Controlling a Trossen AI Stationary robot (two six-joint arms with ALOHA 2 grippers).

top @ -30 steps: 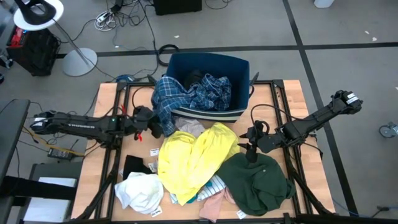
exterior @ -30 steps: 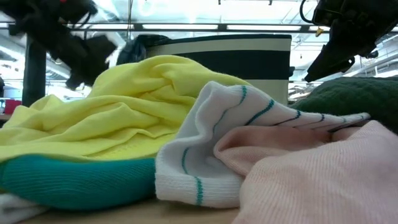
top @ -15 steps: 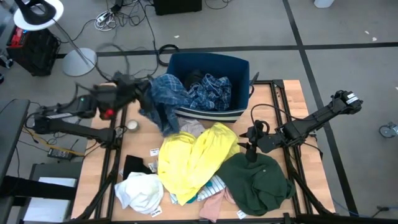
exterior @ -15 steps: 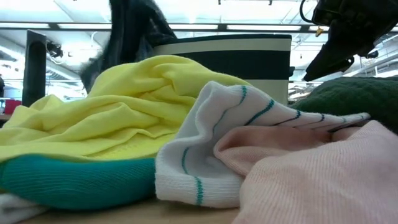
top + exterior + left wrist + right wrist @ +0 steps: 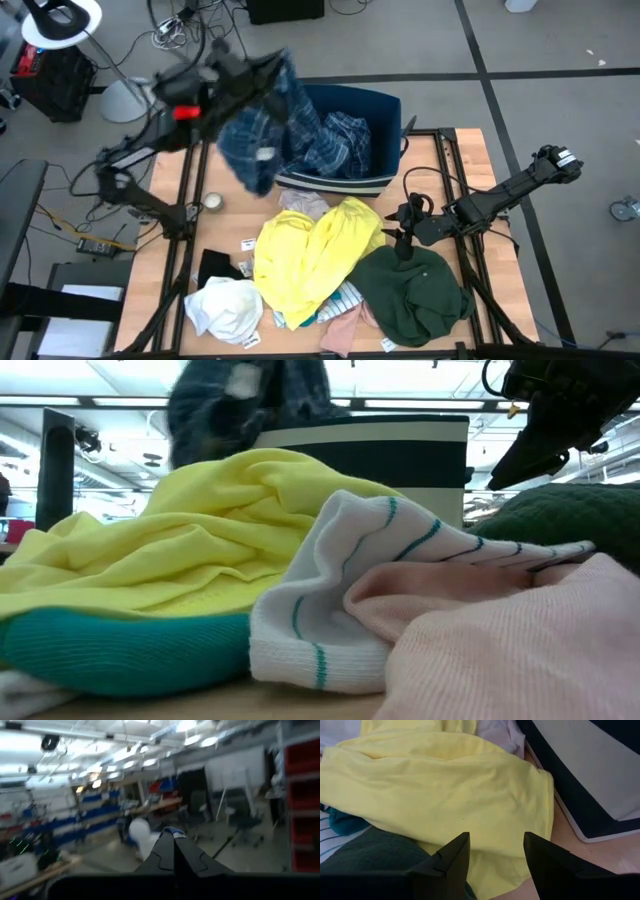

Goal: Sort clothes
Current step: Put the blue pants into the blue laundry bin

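Overhead, the wooden table [image 5: 470, 160] is carrying a heap of clothes, and the dark blue bin [image 5: 345, 105] is sitting at its far edge. Largest in the heap, the yellow garment [image 5: 310, 250] is lying spread across the middle, and in the low view it [image 5: 190, 540] is filling the left half. Beside it, toward the right arm, the dark green garment [image 5: 415, 290] is lying bunched on the table. The blue plaid garment [image 5: 265, 130] is hanging in the air over the bin's left rim, with more plaid cloth trailing down inside the bin. The left tool [image 5: 270, 70] is raised high above the table, clenched on the plaid garment's top edge; in the left wrist view its fingers [image 5: 175, 855] are pressed together and pointing out into the room. The right tool [image 5: 402, 235] is hovering low between the yellow and green garments, its jaws standing apart and holding nothing, as the right wrist view [image 5: 492, 852] shows over the yellow cloth. Smaller pieces are lying at the near edge: a white garment [image 5: 225, 305], a black garment [image 5: 218, 266], a striped piece [image 5: 330, 590], a pink piece [image 5: 500, 650] and a teal piece [image 5: 120, 655].
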